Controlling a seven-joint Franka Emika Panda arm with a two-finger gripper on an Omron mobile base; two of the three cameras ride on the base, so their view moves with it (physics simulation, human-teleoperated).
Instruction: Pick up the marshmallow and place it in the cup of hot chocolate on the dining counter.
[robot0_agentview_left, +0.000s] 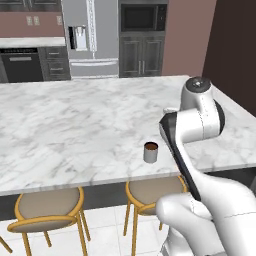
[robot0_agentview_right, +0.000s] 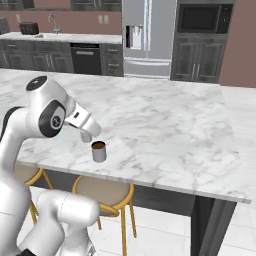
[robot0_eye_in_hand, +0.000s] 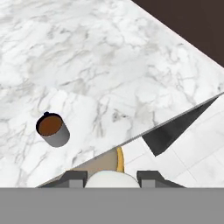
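The marshmallow (robot0_eye_in_hand: 112, 180) is a white rounded lump between my two dark fingertips (robot0_eye_in_hand: 75, 177) at the bottom of the hand view, and my gripper (robot0_eye_in_hand: 112, 177) is shut on it. The cup of hot chocolate (robot0_eye_in_hand: 52, 129), grey with brown liquid, stands upright on the dining counter (robot0_eye_in_hand: 87, 52), up and to the left of the fingers. In the right base view my gripper (robot0_agentview_right: 86, 135) hangs just above and left of the cup (robot0_agentview_right: 99, 151), near the front edge of the counter (robot0_agentview_right: 175, 125). In the left base view the cup (robot0_agentview_left: 150, 152) stands on the counter (robot0_agentview_left: 75, 125), left of my forearm.
Round stools with yellow frames (robot0_agentview_left: 47, 207) (robot0_agentview_left: 150, 192) (robot0_agentview_right: 102, 192) stand under the counter's front edge. Behind the counter are a steel fridge (robot0_agentview_left: 90, 37) and dark cabinets. The counter's corner and the tiled floor (robot0_eye_in_hand: 192, 144) lie to the right in the hand view.
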